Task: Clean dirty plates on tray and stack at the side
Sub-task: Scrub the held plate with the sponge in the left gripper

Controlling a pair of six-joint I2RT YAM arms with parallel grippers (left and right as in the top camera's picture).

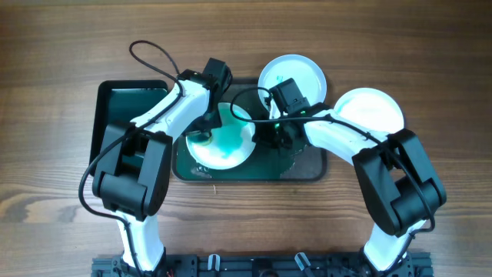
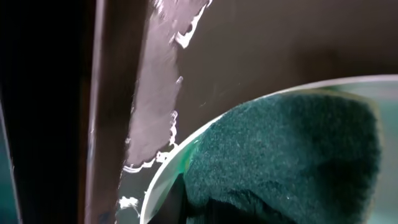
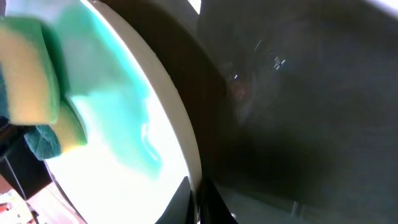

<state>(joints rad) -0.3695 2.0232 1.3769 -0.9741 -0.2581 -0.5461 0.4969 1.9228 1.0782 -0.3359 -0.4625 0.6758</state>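
A white plate point(image 1: 227, 142) smeared with teal-green lies at the left of the dark tray point(image 1: 307, 165). My left gripper point(image 1: 204, 137) is shut on a green-yellow sponge point(image 2: 280, 155), which rests on the plate's left part. The plate's rim point(image 2: 163, 180) curves past the sponge. My right gripper point(image 1: 265, 132) is shut on the plate's right rim. In the right wrist view its dark fingers point(image 3: 214, 202) pinch the rim, with the teal smear point(image 3: 106, 74) and the sponge point(image 3: 31, 81) beyond. Two more white plates lie apart, one point(image 1: 292, 73) behind the tray and one point(image 1: 373, 108) to its right.
A smaller black tray point(image 1: 123, 111) stands left of the big tray, under the left arm. Soapy streaks point(image 2: 155, 112) lie on the tray floor beside the plate. The wooden table point(image 1: 46, 154) shows on both sides.
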